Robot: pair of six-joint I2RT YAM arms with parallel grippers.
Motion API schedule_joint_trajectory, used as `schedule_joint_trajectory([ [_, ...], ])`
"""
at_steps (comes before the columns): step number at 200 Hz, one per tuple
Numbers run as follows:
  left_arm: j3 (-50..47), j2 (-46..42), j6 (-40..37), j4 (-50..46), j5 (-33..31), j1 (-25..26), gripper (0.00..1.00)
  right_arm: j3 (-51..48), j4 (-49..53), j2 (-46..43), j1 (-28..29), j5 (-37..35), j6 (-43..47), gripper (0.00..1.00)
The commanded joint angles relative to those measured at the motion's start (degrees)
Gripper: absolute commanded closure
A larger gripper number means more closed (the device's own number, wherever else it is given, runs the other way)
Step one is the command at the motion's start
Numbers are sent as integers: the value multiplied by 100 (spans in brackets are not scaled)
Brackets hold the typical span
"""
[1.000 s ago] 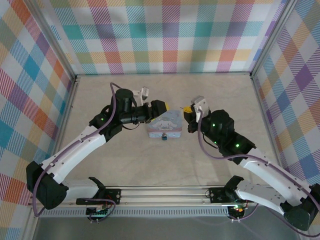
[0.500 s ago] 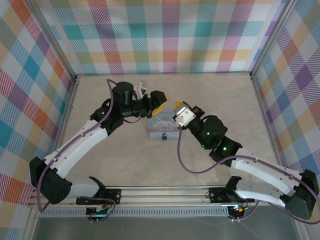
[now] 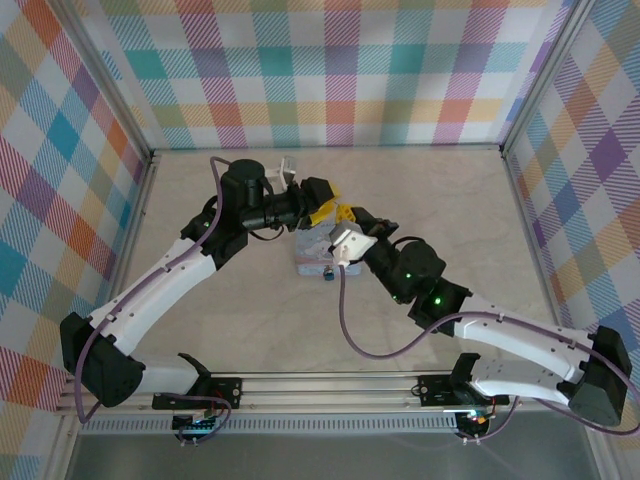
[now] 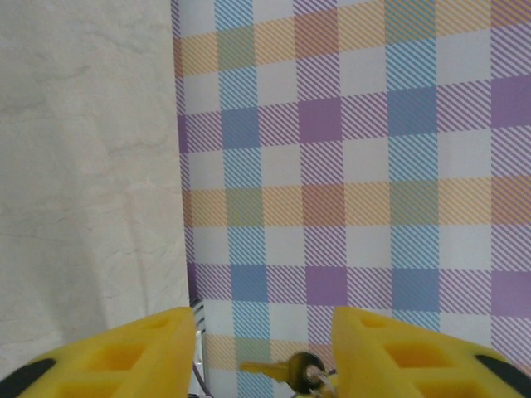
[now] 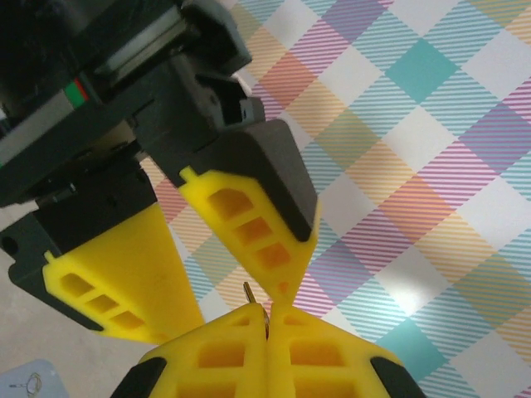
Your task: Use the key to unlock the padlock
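right arm swung left over the tin, right jaws pinching the key, left jaws open around it

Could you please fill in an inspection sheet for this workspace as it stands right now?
Surface: pale marbled tabletop, no spills seen.
Job's things: padlock at the near edge of the tin, untouched; key held off the table.
Clutter: pale blue cartoon-printed tin, partly under the grippers.
Grippers: right gripper shut on the key; left gripper open, its fingers either side of the key and not touching it.
Cables: a purple cable loops off each arm; neither lies on the tin.
Surroundings: plaid walls on three sides; metal rail at the near edge.
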State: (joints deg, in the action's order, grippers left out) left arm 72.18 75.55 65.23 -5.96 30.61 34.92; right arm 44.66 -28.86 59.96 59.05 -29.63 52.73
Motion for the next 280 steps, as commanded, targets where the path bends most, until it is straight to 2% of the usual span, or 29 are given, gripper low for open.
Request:
schedule_joint_trajectory([
  [1, 138, -34, 73, 216, 169, -29, 55, 63, -385, 59, 48, -152, 239, 100],
  [37, 74, -62, 95, 199, 221, -20, 63, 48, -479, 180, 79, -185, 334, 100],
  [80, 20, -104, 86, 200, 191, -24, 82, 20, -545, 373, 144, -307, 691, 100],
  [96, 38, -88, 45, 183, 200, -29, 86, -2, -525, 359, 180, -298, 693, 100],
  [122, 40, -61, -40, 165, 217, -29, 100, -34, -421, 310, 195, -320, 534, 100],
  [139, 29, -86, -143, 119, 166, -38, 100, -53, -188, 192, 195, -307, 241, 92],
  [151, 39, -102, -272, 37, 84, -46, 100, 6, 104, 62, 182, -314, -113, 78],
  [152, 36, -102, -282, 31, 76, -46, 100, 11, 124, 52, 182, -315, -140, 74],
  [160, 41, -101, -390, -40, 21, -55, 100, 13, 252, -60, 173, -332, -358, 61],
  [167, 71, -91, -525, -154, -58, -63, 100, 24, 406, -170, 152, -352, -550, 57],
  [179, 140, -96, -831, -431, -252, -64, 100, 75, 783, -363, 72, -395, -999, 52],
  [196, 189, -125, -1246, -723, -530, -68, 100, 196, 1565, -660, -46, -430, -1812, 51],
  [211, 196, -153, -1557, -909, -756, -73, 100, 246, 2061, -884, -125, -452, -2572, 42],
  [228, 183, -187, -1909, -1039, -951, -73, 100, 376, 2728, -1045, -223, -396, -3707, 39],
  [243, 113, -237, -2148, -1141, -1104, -73, 100, 658, 3444, -1017, -346, -371, -5044, 31],
  [259, -8, -306, -2308, -1071, -1219, -65, 100, 941, 4115, -891, -605, 373, -6167, 30],
  [280, -241, -423, -2394, -679, -1242, -64, 100, 966, 4135, -787, -1073, 1693, -7219, 29],
])
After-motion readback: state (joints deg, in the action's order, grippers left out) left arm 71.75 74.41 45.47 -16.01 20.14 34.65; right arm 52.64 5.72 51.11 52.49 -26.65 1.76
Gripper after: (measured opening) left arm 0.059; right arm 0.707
